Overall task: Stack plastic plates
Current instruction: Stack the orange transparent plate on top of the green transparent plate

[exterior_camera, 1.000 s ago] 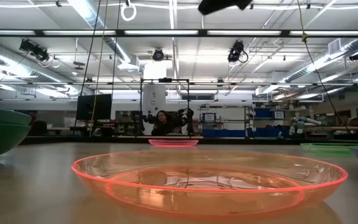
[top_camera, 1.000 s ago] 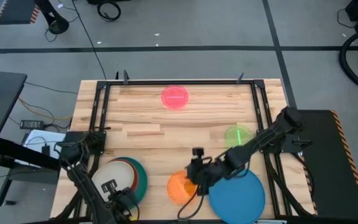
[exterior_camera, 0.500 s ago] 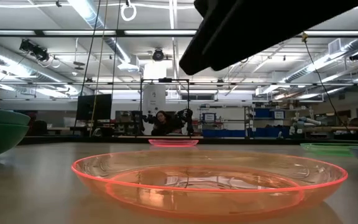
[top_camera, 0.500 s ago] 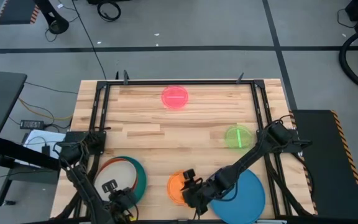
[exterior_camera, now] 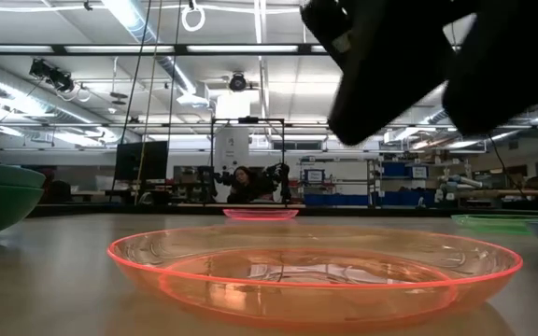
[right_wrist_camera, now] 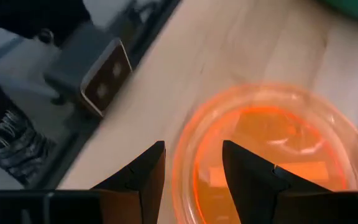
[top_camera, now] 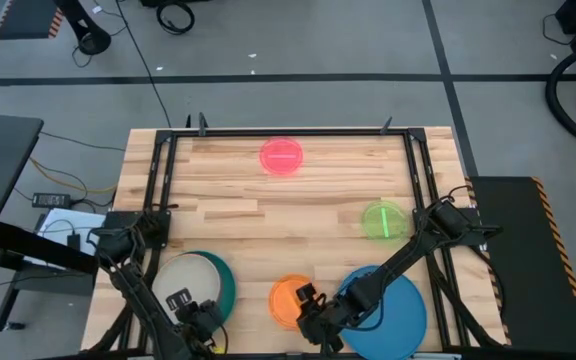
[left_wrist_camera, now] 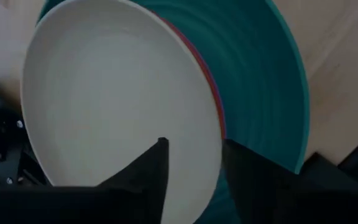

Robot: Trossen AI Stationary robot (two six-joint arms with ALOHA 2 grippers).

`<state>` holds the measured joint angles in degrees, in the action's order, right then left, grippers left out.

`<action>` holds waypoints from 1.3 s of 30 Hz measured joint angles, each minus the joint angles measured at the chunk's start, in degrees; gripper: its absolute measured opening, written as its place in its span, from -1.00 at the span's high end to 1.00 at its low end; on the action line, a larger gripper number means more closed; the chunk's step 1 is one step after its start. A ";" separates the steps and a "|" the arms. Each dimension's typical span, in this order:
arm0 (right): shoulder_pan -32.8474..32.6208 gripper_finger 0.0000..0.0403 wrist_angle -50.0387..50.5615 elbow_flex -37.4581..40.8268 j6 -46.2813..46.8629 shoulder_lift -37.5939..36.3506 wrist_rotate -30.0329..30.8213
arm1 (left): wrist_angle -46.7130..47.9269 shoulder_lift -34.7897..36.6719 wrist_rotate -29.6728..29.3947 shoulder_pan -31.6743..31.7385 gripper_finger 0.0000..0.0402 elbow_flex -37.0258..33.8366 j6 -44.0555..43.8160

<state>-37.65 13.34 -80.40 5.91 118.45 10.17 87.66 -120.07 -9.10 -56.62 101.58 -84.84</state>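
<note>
Jaws of the right gripper stand apart above the near rim of the small orange plate, at the bench's near edge left of the blue plate. Best straddle that rim squarely before closing. Left gripper, jaws apart, hovers over the beige plate.

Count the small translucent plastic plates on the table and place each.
3: the small translucent pink plate at the far edge, the small translucent green plate on the right, the small translucent orange plate near the front, by the right gripper.
</note>
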 joint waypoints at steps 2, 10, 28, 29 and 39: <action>-0.85 0.16 -0.26 -0.09 1.22 0.00 -0.25 | 0.25 0.06 0.00 0.00 0.14 0.00 0.17; -4.06 0.16 3.52 -0.09 2.92 0.50 5.90 | 0.67 0.15 -1.38 -0.07 0.10 6.82 4.93; -3.78 0.16 4.57 2.71 -3.07 0.59 8.31 | -40.71 0.22 -15.43 6.75 0.29 9.57 51.13; -3.90 0.16 4.62 3.12 -3.01 0.61 8.59 | -40.30 0.17 -15.90 7.09 0.29 9.55 51.84; -5.13 0.28 4.26 4.04 -6.12 1.11 12.91 | -38.00 0.17 -16.18 9.11 0.29 9.53 54.31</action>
<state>-42.78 17.60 -76.36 -0.21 119.56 23.08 49.67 -119.90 -25.28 -47.51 111.11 -30.53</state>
